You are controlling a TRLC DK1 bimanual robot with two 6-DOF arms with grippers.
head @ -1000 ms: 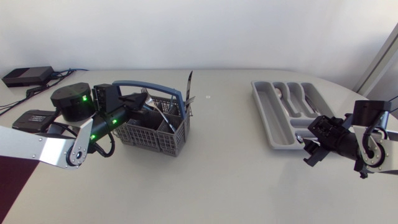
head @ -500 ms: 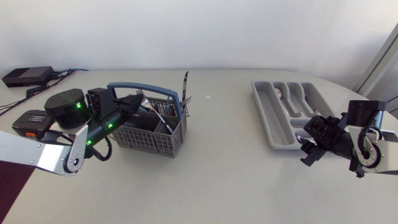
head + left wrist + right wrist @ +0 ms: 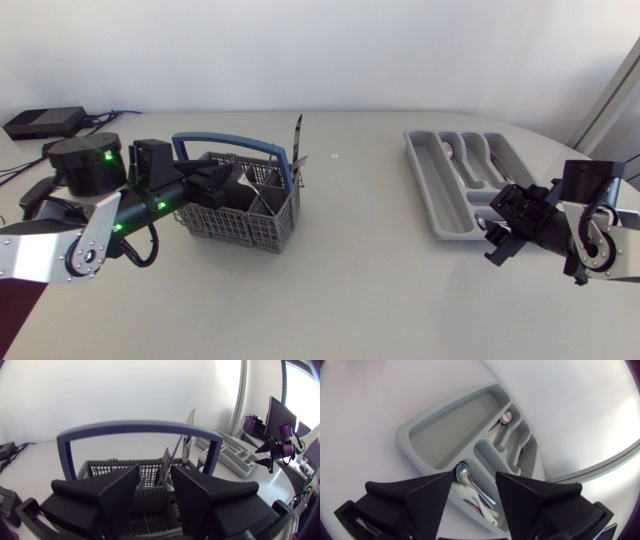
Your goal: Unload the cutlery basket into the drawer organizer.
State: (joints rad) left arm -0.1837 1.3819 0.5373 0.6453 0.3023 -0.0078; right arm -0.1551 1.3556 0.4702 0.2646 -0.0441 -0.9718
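A grey cutlery basket (image 3: 262, 222) with a blue handle (image 3: 235, 142) stands left of the table's middle. It holds an upright knife (image 3: 300, 135) and forks. My left gripper (image 3: 222, 181) hovers over the basket's left part. In the left wrist view my left gripper (image 3: 156, 502) is open with nothing gripped; the handle (image 3: 140, 427), the knife (image 3: 189, 427) and the forks (image 3: 165, 462) lie ahead of it. The grey organizer (image 3: 425, 175) sits at the right. My right gripper (image 3: 497, 238) is at its near end, open above a spoon (image 3: 461, 474) lying in the organizer (image 3: 440, 440).
A black box (image 3: 45, 122) with cables lies at the table's far left corner. Bare tabletop stretches between the basket and the organizer. Another spoon (image 3: 505, 417) rests in a farther compartment.
My left arm has drawn back to the left, and the basket shifted slightly left with it. Its fingers have parted. The right arm has barely moved.
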